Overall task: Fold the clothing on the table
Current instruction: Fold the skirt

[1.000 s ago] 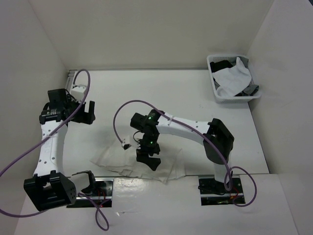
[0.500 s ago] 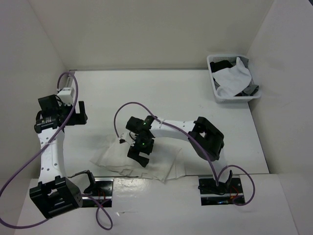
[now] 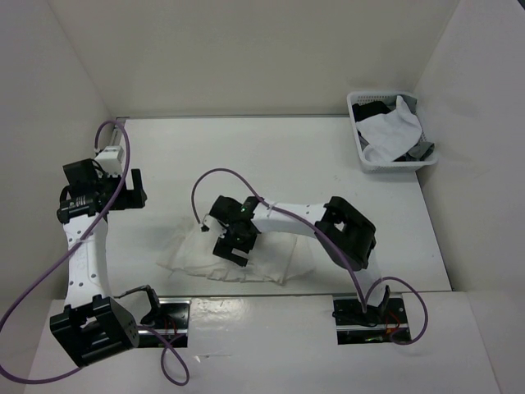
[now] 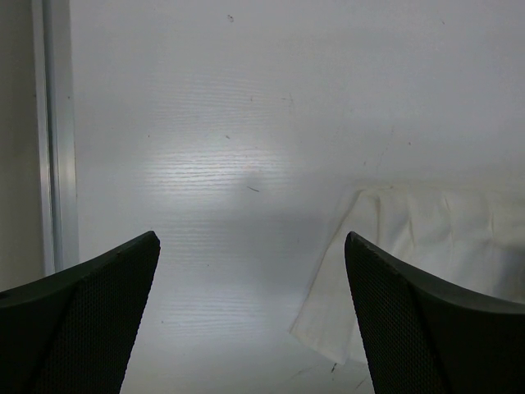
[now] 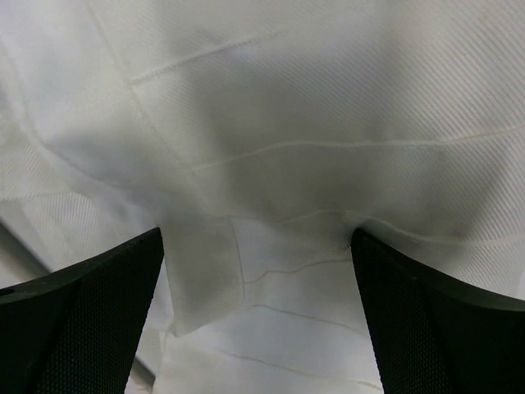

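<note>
The skirt (image 3: 275, 269) lies spread flat along the near edge of the counter (image 3: 287, 156), right under the right gripper (image 3: 232, 250). That gripper's fingers stand wide apart with nothing between them. In its wrist view the pleated cloth (image 5: 271, 164) fills the space ahead of the right gripper (image 5: 256, 238), with long creases and the edge of an overlapping layer just beyond the fingertips. It presses low on the cloth with open fingers and slides it back, away from the near edge. The left gripper (image 3: 131, 190) is also spread open and empty. It hovers over bare counter, well to the left of the skirt and farther back, probably held clear until a corner needs lifting. From its wrist camera, the skirt's corner (image 4: 426, 246) sits ahead and to the right of the left gripper (image 4: 250, 238), and the metal rail (image 4: 53, 123) runs on its far left. A basket (image 3: 365, 160) sits far right of both grippers against the wall, holding a plain white cloth (image 3: 385, 131) and dark garments (image 3: 373, 108), well apart and no obstacle. The nearer nuisances are the right arm reaching across the skirt's right half and its purple cable (image 3: 205, 182) looping just above the gripper.
</note>
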Motion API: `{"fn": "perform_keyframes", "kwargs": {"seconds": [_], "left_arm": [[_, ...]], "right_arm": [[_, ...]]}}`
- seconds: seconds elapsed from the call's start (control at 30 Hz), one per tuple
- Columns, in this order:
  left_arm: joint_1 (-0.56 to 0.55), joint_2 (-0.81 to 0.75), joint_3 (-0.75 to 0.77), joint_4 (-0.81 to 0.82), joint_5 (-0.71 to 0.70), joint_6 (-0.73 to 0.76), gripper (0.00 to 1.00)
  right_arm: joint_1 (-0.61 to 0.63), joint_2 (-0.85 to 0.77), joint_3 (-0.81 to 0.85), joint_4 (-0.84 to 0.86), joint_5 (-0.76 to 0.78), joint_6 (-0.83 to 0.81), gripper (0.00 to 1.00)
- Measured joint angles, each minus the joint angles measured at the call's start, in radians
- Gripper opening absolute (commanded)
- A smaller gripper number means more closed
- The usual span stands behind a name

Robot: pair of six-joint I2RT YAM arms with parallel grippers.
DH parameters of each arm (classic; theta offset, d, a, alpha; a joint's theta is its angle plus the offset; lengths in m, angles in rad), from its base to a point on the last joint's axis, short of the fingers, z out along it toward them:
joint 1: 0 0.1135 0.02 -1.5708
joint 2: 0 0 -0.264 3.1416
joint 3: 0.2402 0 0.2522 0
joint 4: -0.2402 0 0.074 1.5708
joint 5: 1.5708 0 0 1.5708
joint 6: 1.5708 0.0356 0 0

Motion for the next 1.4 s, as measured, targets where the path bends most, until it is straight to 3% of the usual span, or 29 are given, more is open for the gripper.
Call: {"fn": "perform_keyframes", "kwargs": {"seconds": [0.23, 0.5, 0.73, 1.0, 1.2, 1.4], "left_arm": [[0.000, 0.000, 0.000, 0.000, 0.008, 0.000, 0.99], [0.000, 0.000, 0.000, 0.000, 0.016, 0.000, 0.99], [0.008, 0.002, 0.000, 0.000, 0.039, 0.003, 0.99], [-0.009, 0.038, 0.000, -0.021, 0.172, 0.079, 0.99], [-0.084, 0.211, 0.043, -0.032, 0.336, 0.163, 0.99], [-0.142, 0.546, 0.192, -0.015, 0.520, 0.247, 0.93]], "right_arm": [[-0.129, 0.004, 0.005, 0.012, 0.103, -0.133, 0.99], [-0.296, 0.088, 0.140, 0.011, 0.158, -0.373, 0.99], [-0.328, 0.144, 0.232, 0.005, 0.137, -0.528, 0.99], [-0.328, 0.120, 0.320, -0.018, 0.019, -0.499, 0.99], [-0.382, -0.047, 0.357, -0.069, -0.128, -0.447, 0.99], [-0.663, -0.294, 0.260, -0.111, -0.246, -0.440, 0.99]]}}
